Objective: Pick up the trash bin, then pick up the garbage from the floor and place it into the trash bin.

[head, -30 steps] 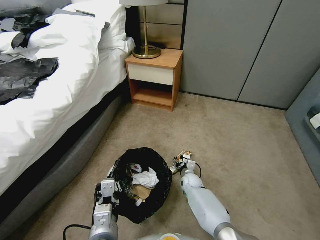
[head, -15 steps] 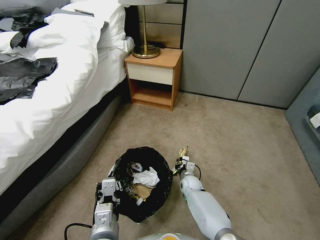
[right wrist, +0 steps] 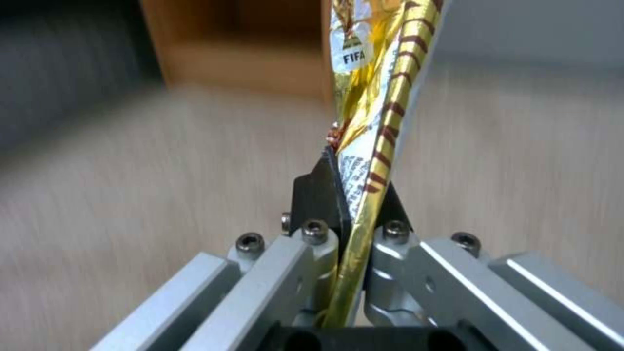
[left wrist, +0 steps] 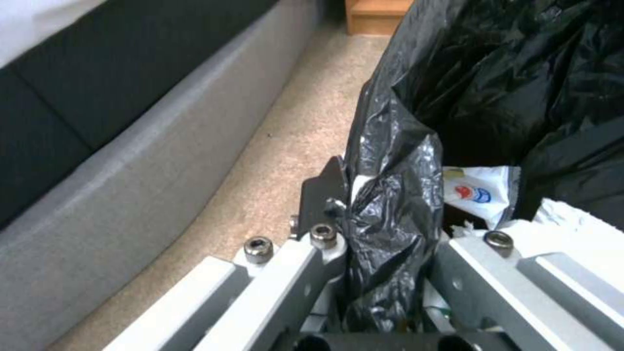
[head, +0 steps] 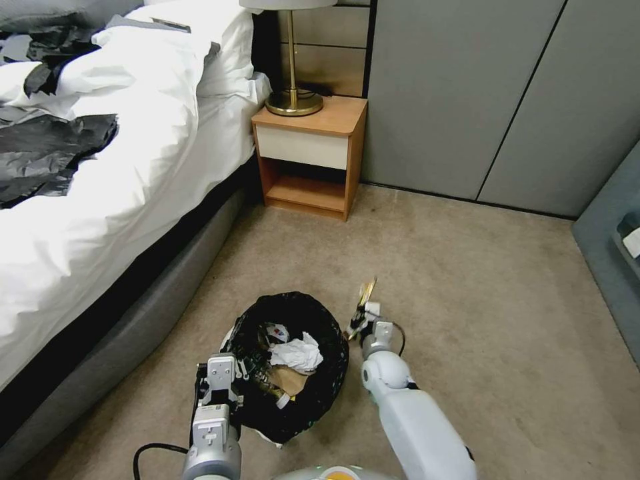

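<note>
Right gripper clamped on gold wrapper, probably light, limp, beside trash bin; bin rim pinched by left gripper.

My head cam looks down at the carpet. Both wrist cams sit super close behind their end effectors, facing forward, and share the nightstand with it.
</note>
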